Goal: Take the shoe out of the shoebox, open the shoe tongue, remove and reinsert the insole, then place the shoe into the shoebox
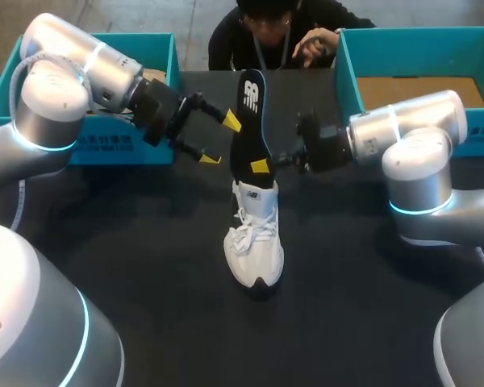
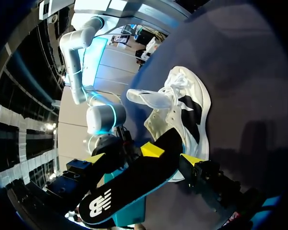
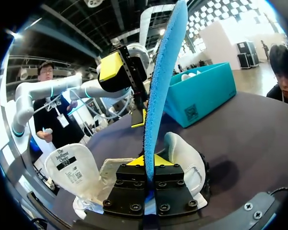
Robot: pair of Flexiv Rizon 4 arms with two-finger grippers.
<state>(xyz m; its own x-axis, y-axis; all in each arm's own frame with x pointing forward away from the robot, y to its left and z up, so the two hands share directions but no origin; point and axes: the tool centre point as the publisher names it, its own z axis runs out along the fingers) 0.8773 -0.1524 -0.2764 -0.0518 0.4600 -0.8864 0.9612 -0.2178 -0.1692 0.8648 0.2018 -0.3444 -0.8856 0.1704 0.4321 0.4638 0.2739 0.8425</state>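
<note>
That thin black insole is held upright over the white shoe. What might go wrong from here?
1. The right gripper pinches the insole only near its lower end, so the tall, thin piece may bend or slip when pushed in.
2. Nothing holds the shoe; it stands free on the table and may slide or tip under that push.
3. The open left gripper is close beside the insole and might knock it.

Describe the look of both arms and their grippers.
Both the left arm and right arm are rounded silver-white shells with glowing cyan rings at the joints; a pale cable loops along the left one. Each ends in a black block: the left gripper and right gripper have black fingers with bright yellow tips.
</note>
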